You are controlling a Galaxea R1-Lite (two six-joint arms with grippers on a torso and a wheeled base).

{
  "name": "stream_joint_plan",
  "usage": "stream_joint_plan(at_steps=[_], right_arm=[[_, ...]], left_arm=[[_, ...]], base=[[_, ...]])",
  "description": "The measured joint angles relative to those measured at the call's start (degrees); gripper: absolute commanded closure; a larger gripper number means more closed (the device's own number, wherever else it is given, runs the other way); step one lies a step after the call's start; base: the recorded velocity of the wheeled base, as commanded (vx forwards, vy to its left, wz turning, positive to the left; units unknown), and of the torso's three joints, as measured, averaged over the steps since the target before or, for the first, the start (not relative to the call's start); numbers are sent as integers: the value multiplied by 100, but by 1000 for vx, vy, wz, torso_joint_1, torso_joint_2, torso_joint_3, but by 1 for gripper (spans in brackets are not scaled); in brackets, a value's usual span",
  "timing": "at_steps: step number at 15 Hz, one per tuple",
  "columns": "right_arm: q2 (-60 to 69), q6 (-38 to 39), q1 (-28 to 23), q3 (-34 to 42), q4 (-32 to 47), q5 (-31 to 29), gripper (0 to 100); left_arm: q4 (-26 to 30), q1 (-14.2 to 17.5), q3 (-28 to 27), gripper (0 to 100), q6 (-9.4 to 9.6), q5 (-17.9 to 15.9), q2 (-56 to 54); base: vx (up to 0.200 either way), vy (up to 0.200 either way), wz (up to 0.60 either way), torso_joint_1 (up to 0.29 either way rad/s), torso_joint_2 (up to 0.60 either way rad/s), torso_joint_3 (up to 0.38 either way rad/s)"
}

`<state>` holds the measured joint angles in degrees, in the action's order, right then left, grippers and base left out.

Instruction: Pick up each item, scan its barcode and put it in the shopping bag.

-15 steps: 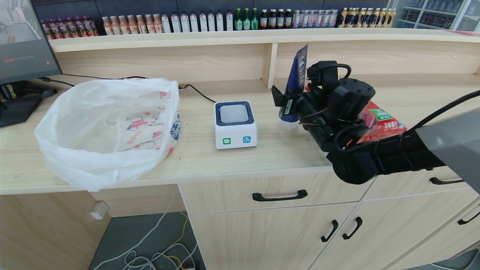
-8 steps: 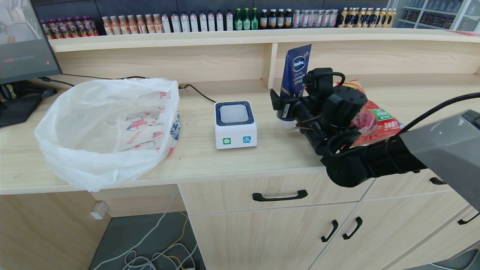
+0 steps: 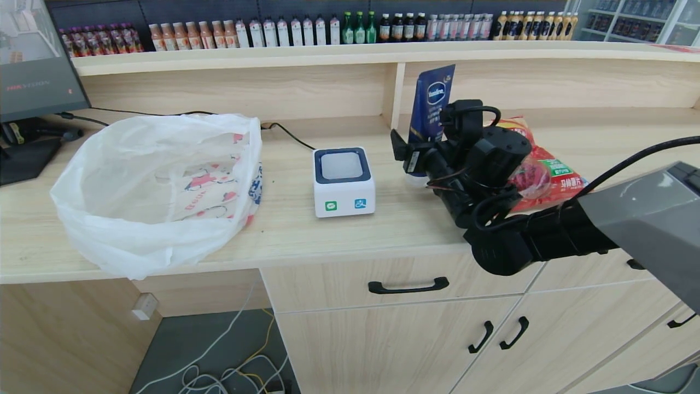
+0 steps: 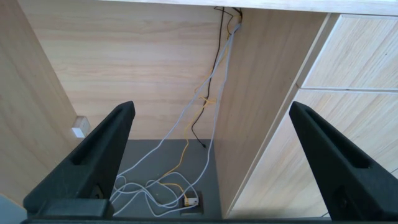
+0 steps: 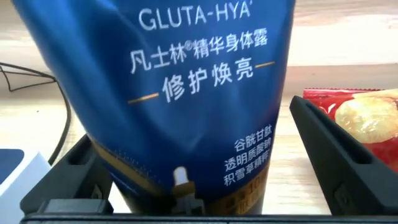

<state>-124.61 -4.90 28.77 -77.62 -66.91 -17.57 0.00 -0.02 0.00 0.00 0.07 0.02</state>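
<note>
Right gripper (image 3: 422, 150) open around lotion tube (image 3: 432, 98) near its cap; left gripper (image 4: 211, 111) wide, empty. Probably light, squashy, slick: squeeze gently

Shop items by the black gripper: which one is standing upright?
The blue tube, standing on end; the red snack packet beside it lies flat.

Head: we look forward and down over the counter (image 3: 284, 230).
Left wrist: we face the far floor (image 4: 140, 155) below.
Right wrist: we're close against the blue tube (image 5: 186, 93).
Shared: blue tube (image 3: 429, 104), head and right wrist.
</note>
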Motion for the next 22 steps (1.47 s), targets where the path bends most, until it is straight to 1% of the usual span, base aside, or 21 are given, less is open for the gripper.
stream_joint_plan(at_steps=[3, 4, 6, 17, 22], right_arm=[[-2, 20, 35, 33, -132, -11, 0], [-2, 48, 39, 46, -187, -11, 100], [2, 230, 85, 66, -222, -24, 100], [96, 245, 133, 194, -206, -20, 100], [226, 301, 284, 284, -149, -22, 100]], left_arm=[[0, 0, 0, 0, 0, 0, 0], [0, 0, 0, 0, 0, 0, 0], [0, 2, 0, 0, 0, 0, 0], [0, 2, 0, 0, 0, 0, 0], [0, 0, 0, 0, 0, 0, 0]], base=[[0, 0, 0, 0, 0, 0], [0, 0, 0, 0, 0, 0], [0, 0, 0, 0, 0, 0], [0, 0, 0, 0, 0, 0], [0, 0, 0, 0, 0, 0]])
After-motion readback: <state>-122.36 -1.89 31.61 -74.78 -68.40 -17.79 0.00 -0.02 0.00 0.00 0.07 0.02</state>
